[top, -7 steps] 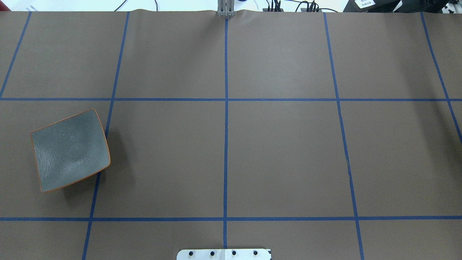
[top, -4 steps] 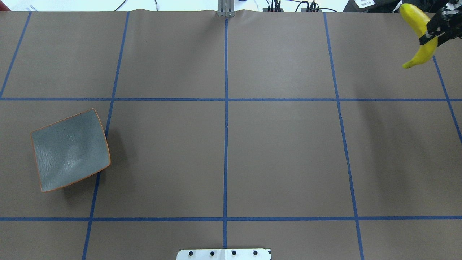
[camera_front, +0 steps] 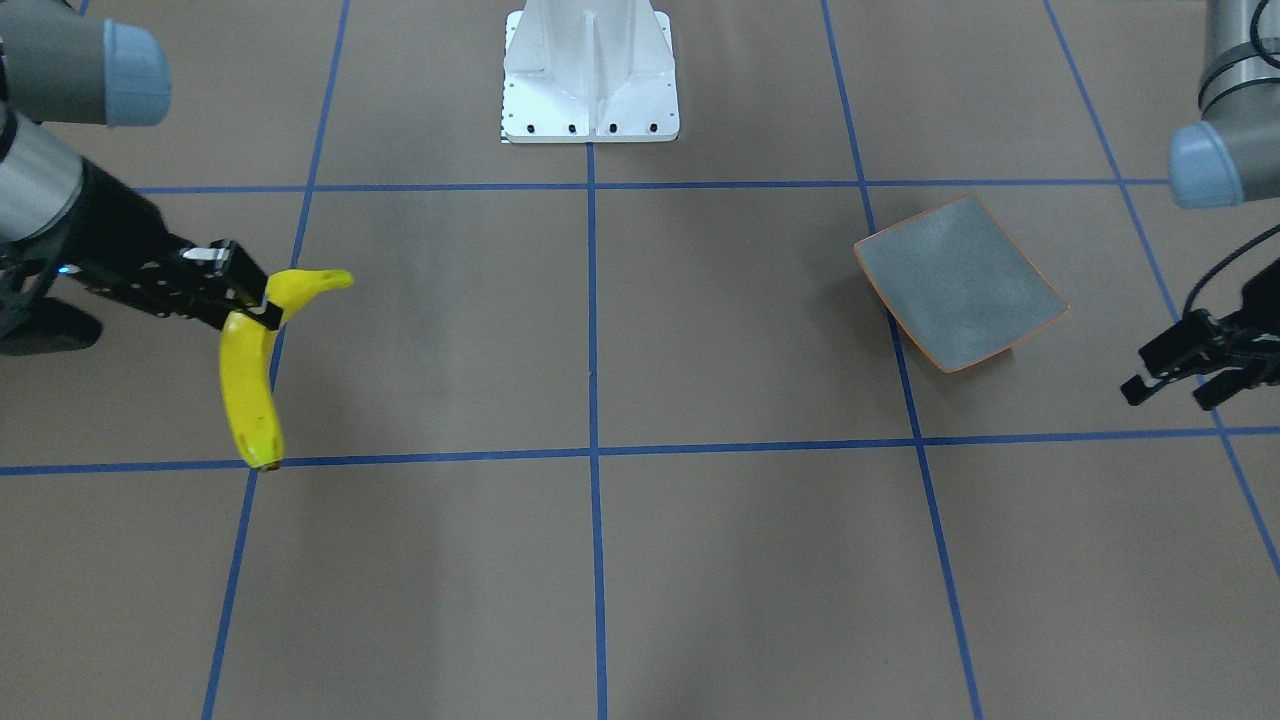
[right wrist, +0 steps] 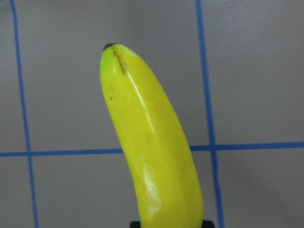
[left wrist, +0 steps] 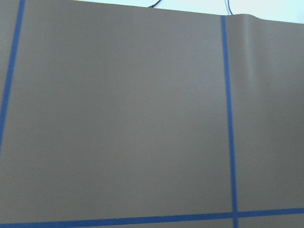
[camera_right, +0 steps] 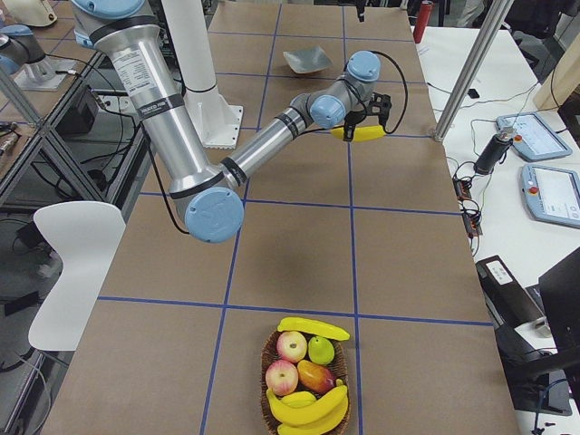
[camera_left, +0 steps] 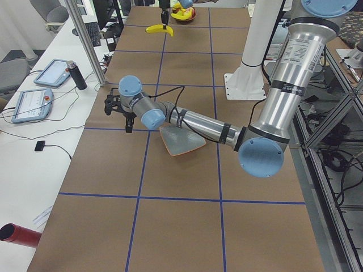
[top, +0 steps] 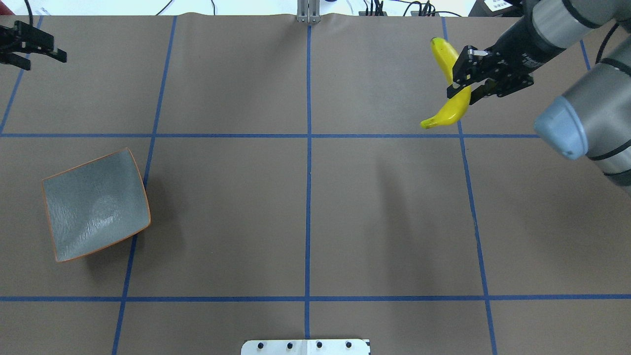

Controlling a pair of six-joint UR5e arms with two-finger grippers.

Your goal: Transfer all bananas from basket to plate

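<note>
The right gripper (top: 459,85) is pinching one banana (top: 457,108) across its middle and holds it in the air above the table. In the overhead view this banana sits at about 2 o'clock from the table centre. Its stem end points to 7 o'clock and its blunt tip to 12 o'clock.

In the right wrist view the banana (right wrist: 152,156) is cut off by the lower edge. Only a dark sliver of the fingers shows there.

The banana's skin is glossy, smooth and bright yellow. It has a faint brown streak near the dark tip.

The left gripper (camera_front: 1165,393) hangs with its fingers spread and empty, at about 10 o'clock in the overhead view. The left wrist view shows only the mat (left wrist: 118,118), blue tape lines (left wrist: 229,118) and a white strip with cables beyond the mat's edge.

The plate (top: 96,204) lies at about 9 o'clock, well apart from the banana, with nothing on it. It is rectangular and grey-blue, with a finely textured face, a thin orange rim and two upcurved edges.

The basket (camera_right: 265,381) shows only in the side views. It is woven, and the lower edge of the right side view partly cuts it off. It holds more bananas (camera_right: 308,410) among other fruit, with one laid across its far rim.
</note>
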